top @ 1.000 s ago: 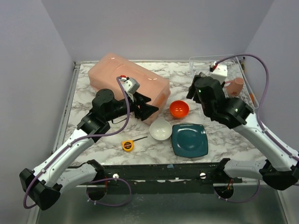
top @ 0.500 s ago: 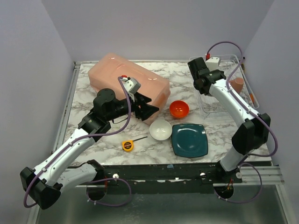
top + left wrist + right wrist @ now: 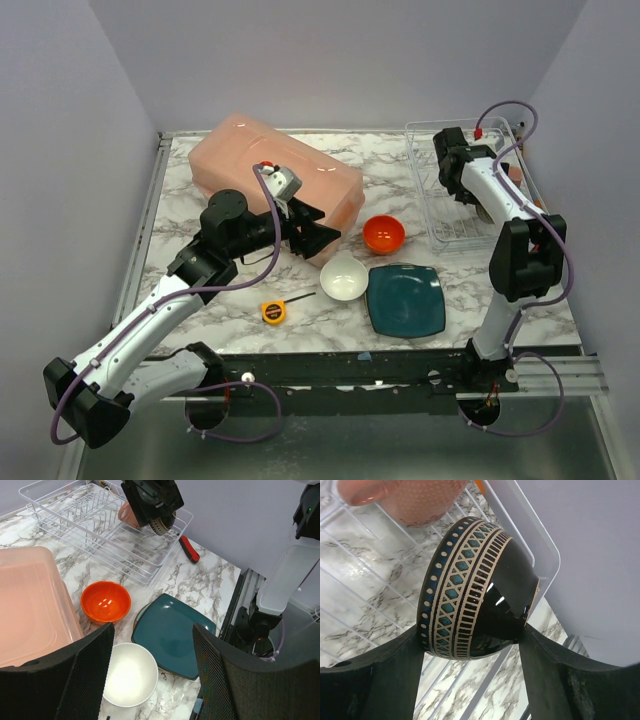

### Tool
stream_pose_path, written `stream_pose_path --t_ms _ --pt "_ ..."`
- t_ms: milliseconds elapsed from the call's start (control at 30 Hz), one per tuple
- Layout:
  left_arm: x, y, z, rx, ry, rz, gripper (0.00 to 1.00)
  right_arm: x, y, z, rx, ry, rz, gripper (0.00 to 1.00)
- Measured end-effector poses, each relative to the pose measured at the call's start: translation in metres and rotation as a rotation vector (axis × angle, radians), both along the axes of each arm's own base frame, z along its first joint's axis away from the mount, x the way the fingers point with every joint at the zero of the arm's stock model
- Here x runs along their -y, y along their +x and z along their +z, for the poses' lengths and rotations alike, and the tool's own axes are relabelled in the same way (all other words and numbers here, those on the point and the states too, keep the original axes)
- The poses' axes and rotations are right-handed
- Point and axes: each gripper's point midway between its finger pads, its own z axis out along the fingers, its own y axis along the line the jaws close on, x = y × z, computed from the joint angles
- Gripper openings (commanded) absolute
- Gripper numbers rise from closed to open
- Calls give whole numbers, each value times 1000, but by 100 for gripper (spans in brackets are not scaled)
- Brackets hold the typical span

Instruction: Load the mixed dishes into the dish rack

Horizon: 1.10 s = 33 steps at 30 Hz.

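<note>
dish rack (image 3: 90,515): mug (image 3: 410,500) inside | right gripper (image 3: 471,632): clamps dark bowl (image 3: 470,590) | left gripper (image 3: 152,632): wide

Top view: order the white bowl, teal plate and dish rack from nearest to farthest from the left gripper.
1. white bowl, just in front of the left gripper.
2. teal plate, farther right, near edge.
3. dish rack, far right corner.

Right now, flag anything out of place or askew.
Nothing spilled or broken. The dark bowl sits sideways in the right gripper, over the edge of the rack. Two non-dishes lie among the dishes: a tape measure near the white bowl, a red-handled tool beside the rack.
</note>
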Motion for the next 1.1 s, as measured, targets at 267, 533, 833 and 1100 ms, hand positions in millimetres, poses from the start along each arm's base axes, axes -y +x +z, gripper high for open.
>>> stream_pose_path --t_ms 267,533,833,1100 --pt "1 1 -2 -9 3 -2 64 17 5 -36 -103 -34 -50 0" --pt "5 0 -7 -21 12 -14 64 38 0 -57 -140 -37 -124 0" --pt "8 1 -11 -31 19 -19 64 46 -7 -64 -155 -41 -165 0" --pt "10 2 -16 -45 28 -26 64 48 -15 -69 -165 -57 -187 0"
